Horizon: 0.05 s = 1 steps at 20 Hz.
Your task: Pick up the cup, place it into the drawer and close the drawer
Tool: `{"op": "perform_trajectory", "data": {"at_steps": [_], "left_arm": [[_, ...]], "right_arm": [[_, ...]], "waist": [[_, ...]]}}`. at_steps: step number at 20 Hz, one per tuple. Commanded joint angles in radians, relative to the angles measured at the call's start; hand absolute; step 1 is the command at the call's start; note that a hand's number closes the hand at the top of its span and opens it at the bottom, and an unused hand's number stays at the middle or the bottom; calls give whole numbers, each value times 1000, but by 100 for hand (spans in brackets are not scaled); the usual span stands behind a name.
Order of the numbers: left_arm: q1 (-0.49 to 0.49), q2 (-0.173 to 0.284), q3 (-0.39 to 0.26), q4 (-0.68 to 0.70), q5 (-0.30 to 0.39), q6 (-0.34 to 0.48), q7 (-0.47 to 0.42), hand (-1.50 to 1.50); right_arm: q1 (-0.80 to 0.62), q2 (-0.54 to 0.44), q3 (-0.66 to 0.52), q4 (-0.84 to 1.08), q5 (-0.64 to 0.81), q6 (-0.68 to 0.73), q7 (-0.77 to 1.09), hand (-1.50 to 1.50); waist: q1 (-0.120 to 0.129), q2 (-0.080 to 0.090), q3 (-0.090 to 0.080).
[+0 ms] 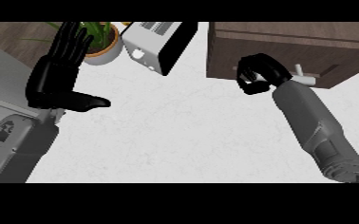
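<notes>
White, faintly marbled surface (175,133) fills the near ground, and two grey forearms rise from its near edge. At the near left, the left hand (57,76) stands upright with fingers straight and spread and the thumb jutting sideways, resting above the surface's left side and holding nothing. Farther in on the right, the right hand (258,73) is curled into a closed fist just at the front of the dark wooden drawer unit (280,42); a small pale patch shows between its fingers, but whether that is the cup cannot be told, and no cup lies in plain sight elsewhere on the surface. Just right of the fist, a pale handle (303,73) projects from the wooden front (333,71), which stands at the surface's far right corner. Along the far edge, a white toaster (151,42) with a black side sits near the middle, and a green plant in a pale pot (101,52) stands just left of it, partly behind the raised left fingers.
</notes>
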Motion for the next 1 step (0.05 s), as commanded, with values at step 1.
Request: {"op": "perform_trajectory", "data": {"at_steps": [1], "left_arm": [[1,-15,-3,14,-3,-16,-19,-150]], "right_arm": [[-105,-104,-66,48,-19,-42,119,150]], "waist": [[16,38,5]]}}
